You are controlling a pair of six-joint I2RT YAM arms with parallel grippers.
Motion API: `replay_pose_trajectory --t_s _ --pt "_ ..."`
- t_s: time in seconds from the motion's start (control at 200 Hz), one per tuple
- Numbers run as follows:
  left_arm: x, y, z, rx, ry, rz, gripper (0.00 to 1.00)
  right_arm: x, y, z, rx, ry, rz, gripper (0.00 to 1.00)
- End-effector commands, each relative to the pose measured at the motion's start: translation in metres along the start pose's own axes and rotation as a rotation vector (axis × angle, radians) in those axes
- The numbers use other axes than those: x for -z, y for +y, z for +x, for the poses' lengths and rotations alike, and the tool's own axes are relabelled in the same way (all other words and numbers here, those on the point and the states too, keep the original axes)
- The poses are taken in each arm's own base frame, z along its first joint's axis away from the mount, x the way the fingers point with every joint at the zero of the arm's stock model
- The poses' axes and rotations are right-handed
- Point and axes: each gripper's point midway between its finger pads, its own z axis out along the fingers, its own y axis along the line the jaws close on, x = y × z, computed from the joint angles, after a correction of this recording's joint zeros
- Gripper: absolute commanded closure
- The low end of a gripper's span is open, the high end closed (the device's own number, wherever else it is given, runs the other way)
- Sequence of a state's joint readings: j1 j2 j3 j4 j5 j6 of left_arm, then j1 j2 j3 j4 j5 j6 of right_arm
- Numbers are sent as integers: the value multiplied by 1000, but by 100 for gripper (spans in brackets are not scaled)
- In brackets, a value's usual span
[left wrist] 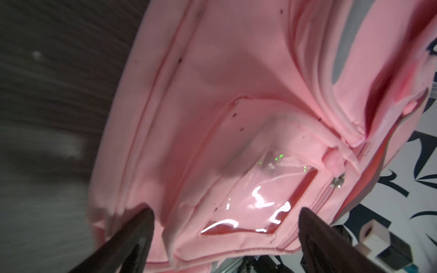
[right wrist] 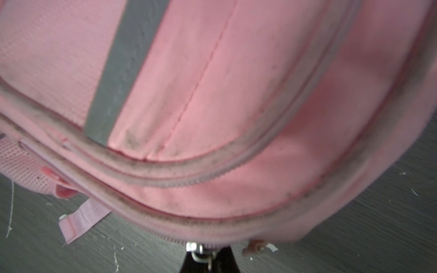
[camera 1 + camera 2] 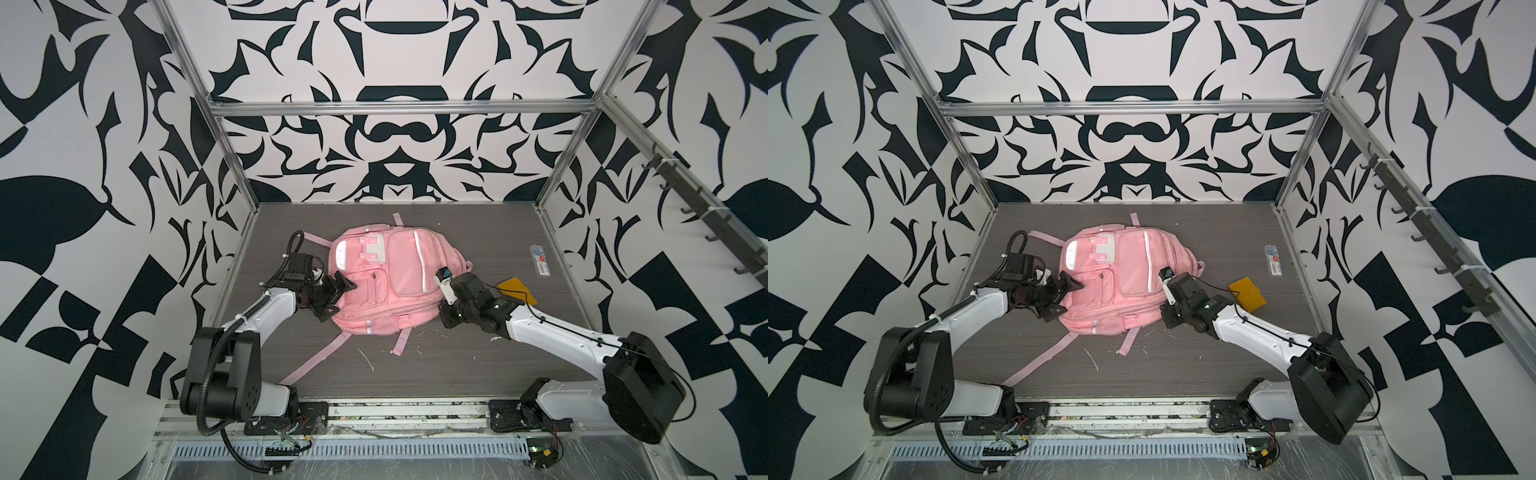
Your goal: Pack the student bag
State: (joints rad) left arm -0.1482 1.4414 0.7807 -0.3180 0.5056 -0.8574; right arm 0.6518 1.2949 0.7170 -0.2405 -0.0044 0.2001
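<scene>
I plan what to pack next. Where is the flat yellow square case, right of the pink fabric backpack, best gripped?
Probably pinch the flat yellow square case across two opposite edges, straight down from above. It lies flat on the grey table, so only its thin edges offer a hold.

2 white arms [image 3: 270, 307], blk joints [image 3: 224, 374], blk cables [image 3: 201, 415]
</scene>
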Motion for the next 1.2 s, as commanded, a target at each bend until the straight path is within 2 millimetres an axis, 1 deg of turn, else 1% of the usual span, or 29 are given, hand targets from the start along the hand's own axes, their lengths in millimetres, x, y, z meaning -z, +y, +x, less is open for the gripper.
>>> replay_pose_trajectory --t_s 0.0,0.045,0.095,0.155,0.225,0.295,0.315,0.335,0.385,0.45,0.485,0.555,0.595,0.66,0.705,0.785,0.875,0.925,0.95,0.98,1.09,1.195 --pt "-5 4 -8 -51 -22 -53 1 14 14 -22 23 -32 -37 100" --pt "-2 -7 -1 -82 -14 -37 1 15 22 -27 31 -36 -53 100" --pt "3 -22 13 -100 21 -8 1 18 30 -34 39 -41 -63 100" --pt "12 -41 36 -149 59 -7 1 20 40 -43 43 -52 -79 100" --pt "19 -53 66 -199 90 -46 1 22 50 -53 33 -71 -95 100" --pt "19 -51 90 -200 107 -77 0 22 59 -62 16 -89 -116 100" --pt "16 -47 95 -189 112 -92 1 21 61 -64 12 -91 -123 100" --pt "21 -49 100 -194 101 -77 0 21 64 -66 10 -93 -129 100" --pt "16 -44 109 -187 105 -78 0 21 70 -70 11 -101 -142 100" --pt "9 -39 117 -173 123 -63 6 20 77 -74 10 -101 -162 100" --pt "8 -36 119 -167 126 -69 7 19 80 -74 9 -97 -173 100" --pt "11 -33 116 -180 106 -90 7 18 84 -74 8 -92 -191 100" --pt "13 -33 116 -191 105 -96 6 18 86 -74 10 -90 -196 100" --pt "12 -32 114 -201 98 -105 0 19 87 -72 11 -88 -201 100" --pt "9 -30 113 -194 100 -114 1 20 86 -72 13 -88 -199 100" --pt "5 -34 112 -170 110 -100 1 21 85 -72 11 -90 -192 100" --pt "-2 -43 121 -165 134 -77 1 19 85 -74 12 -98 -193 100" --pt "-3 -43 122 -169 135 -79 1 18 88 -77 8 -103 -201 100" --pt "-9 -36 121 -157 141 -109 1 18 89 -79 5 -105 -207 100" --pt "-11 -36 118 -155 126 -107 1 17 90 -80 6 -108 -212 100" --pt "-24 -39 103 -74 63 -39 1 15 94 -80 -1 -111 -220 100" --pt "-36 -44 92 -35 34 -21 1 17 97 -78 3 -111 -224 100"
